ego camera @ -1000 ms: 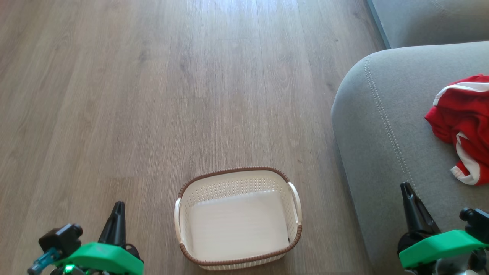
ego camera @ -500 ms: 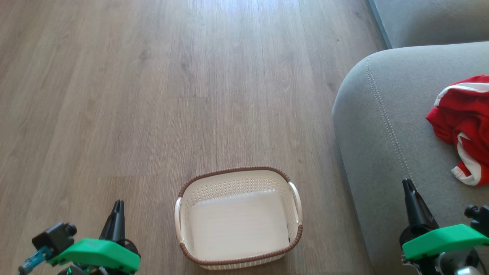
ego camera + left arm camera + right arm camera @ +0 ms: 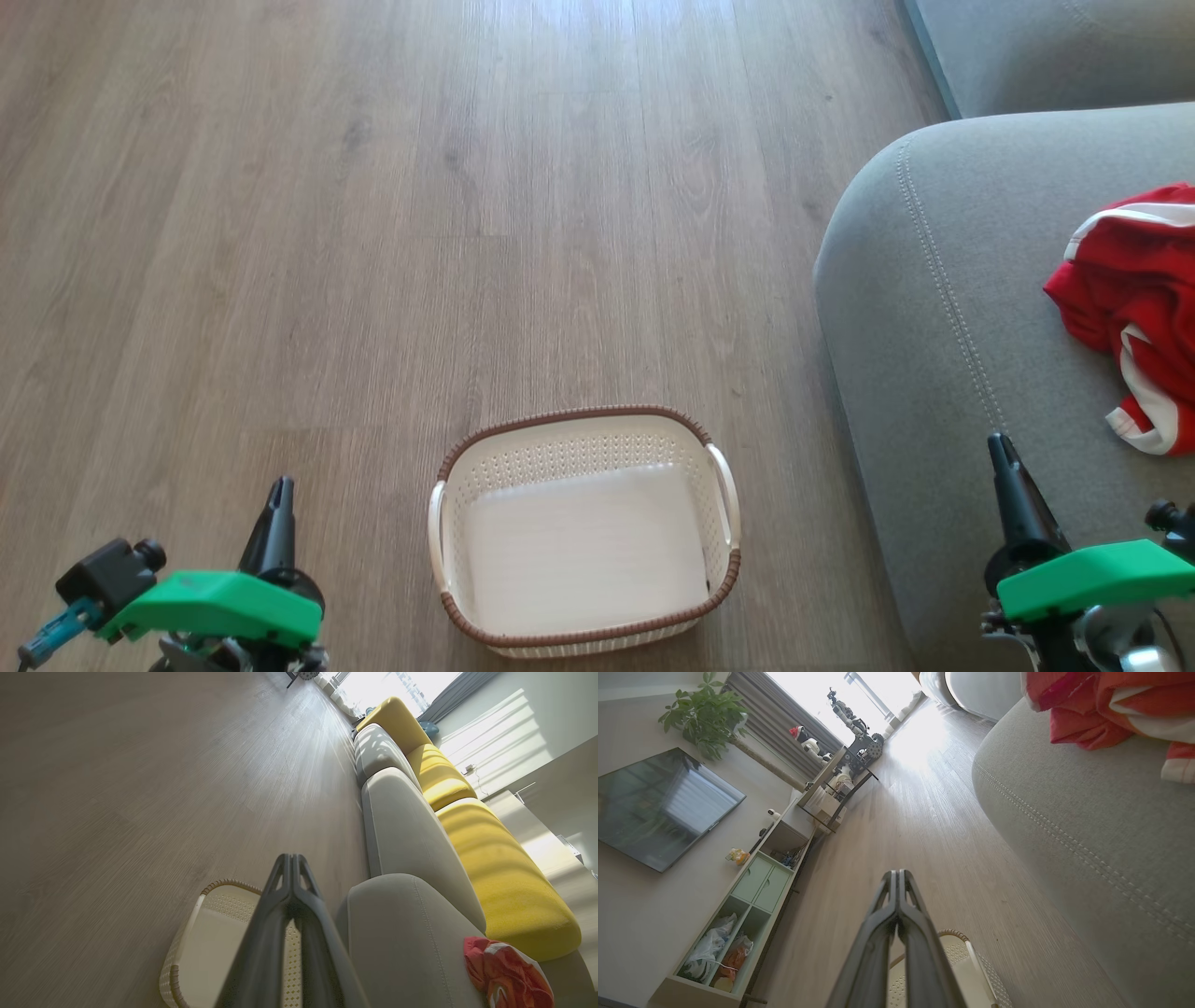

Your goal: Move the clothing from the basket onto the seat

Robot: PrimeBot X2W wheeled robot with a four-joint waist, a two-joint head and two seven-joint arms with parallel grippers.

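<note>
Checking the basket (image 3: pixel 569 413): sitting empty, clothing (image 3: pixel 1134 299) lying on the seat (image 3: pixel 934 327). I'm holding left gripper (image 3: pixel 278 490) and right gripper (image 3: pixel 1001 448) pressed together, empty, wide of it.

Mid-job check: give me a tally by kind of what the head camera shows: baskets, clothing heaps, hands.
Cream perforated plastic basket with brown woven rim: 1, nothing in it.
Red-and-white clothing heap, on the grey fabric seat cushion: 1; garments within cannot be told apart.
Dark two-fingered hands: 2, left hand and right hand, both shut.
Total: 4.
</note>
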